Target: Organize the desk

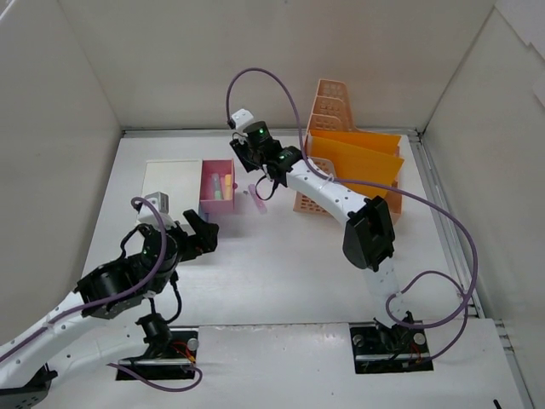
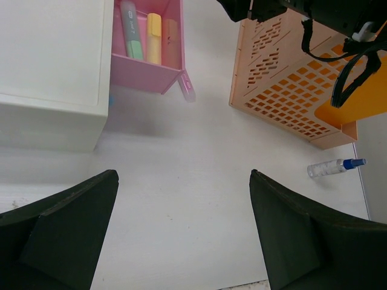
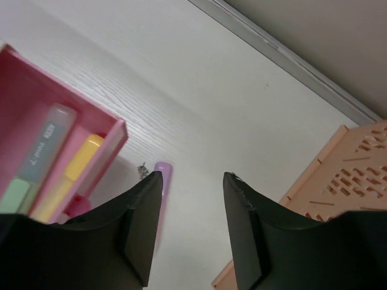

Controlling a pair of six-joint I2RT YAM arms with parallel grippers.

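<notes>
The white desk (image 1: 281, 273) carries a white drawer unit (image 1: 166, 181) whose pink drawer (image 1: 217, 189) stands pulled out with several highlighters in it. A purple marker (image 1: 255, 201) lies on the desk just right of the drawer; it also shows in the right wrist view (image 3: 162, 182) and the left wrist view (image 2: 186, 88). My right gripper (image 1: 260, 170) (image 3: 192, 176) is open and empty above the marker's far end, its left finger over the marker. My left gripper (image 1: 207, 236) (image 2: 184, 174) is open and empty over bare desk, in front of the drawer unit.
An orange mesh file organizer (image 1: 353, 166) (image 2: 284, 84) (image 3: 351, 175) stands right of the marker, close to the right arm. A small spray bottle (image 2: 334, 167) with a blue cap lies near its front corner. The metal edge strip (image 3: 284, 57) and walls bound the desk at the back.
</notes>
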